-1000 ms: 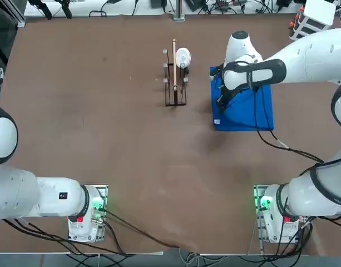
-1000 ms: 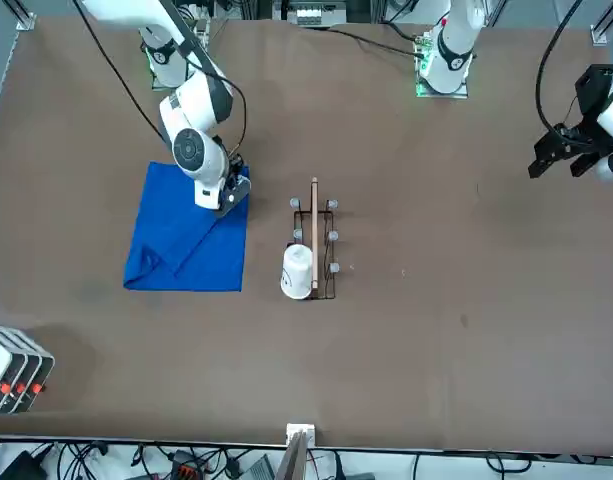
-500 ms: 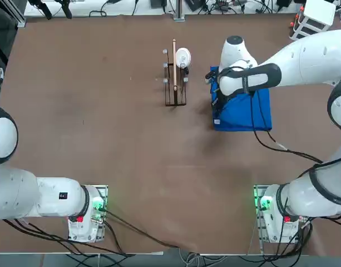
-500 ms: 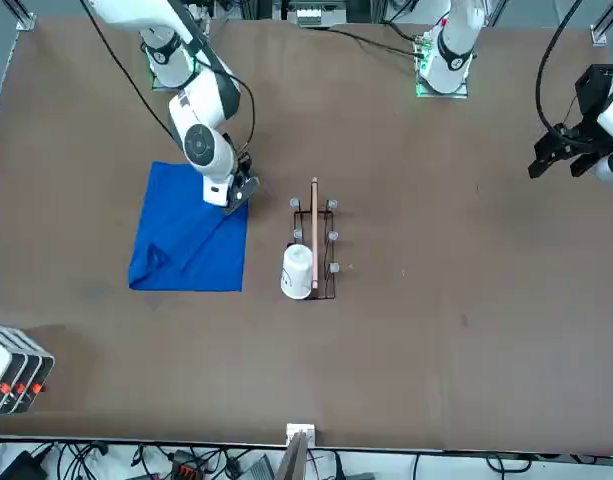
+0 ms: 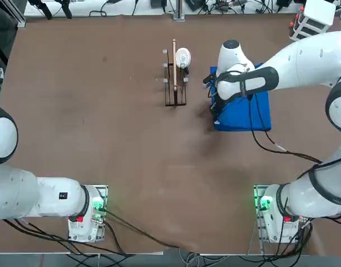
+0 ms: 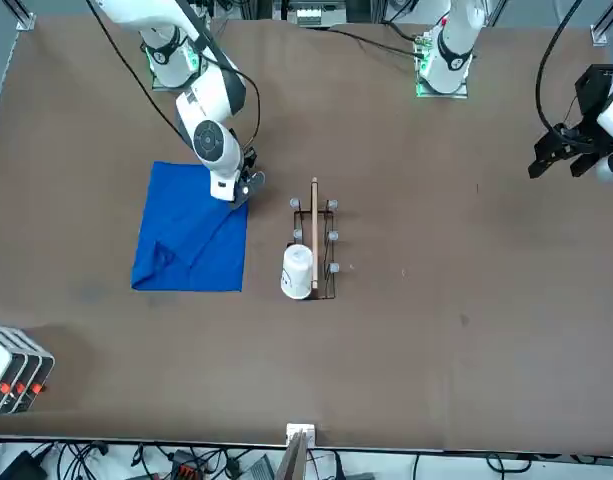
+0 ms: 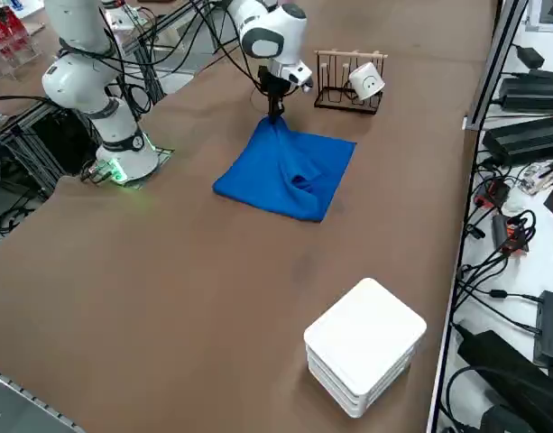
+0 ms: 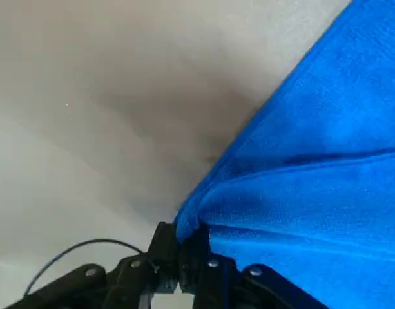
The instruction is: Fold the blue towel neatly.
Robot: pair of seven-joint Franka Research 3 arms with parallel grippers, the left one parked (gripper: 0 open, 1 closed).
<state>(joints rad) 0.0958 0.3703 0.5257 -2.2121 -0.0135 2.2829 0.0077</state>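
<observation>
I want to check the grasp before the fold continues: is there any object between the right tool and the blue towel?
No. The right tool is already shut on a corner of the blue towel. The wooden rack holding a white cup stands apart, beside the towel.

A robotics lab. A wide brown table (image 5: 103, 111) carries 2 white robot arms bolted to metal base plates lit green (image 5: 266, 203), their black cables (image 5: 137, 233) trailing over the edge. Power strips and plugged leads (image 7: 520, 225) run along one side, more equipment (image 5: 53, 6) crowds the far edge, and a metal frame post (image 7: 493, 54) borders the table.
</observation>
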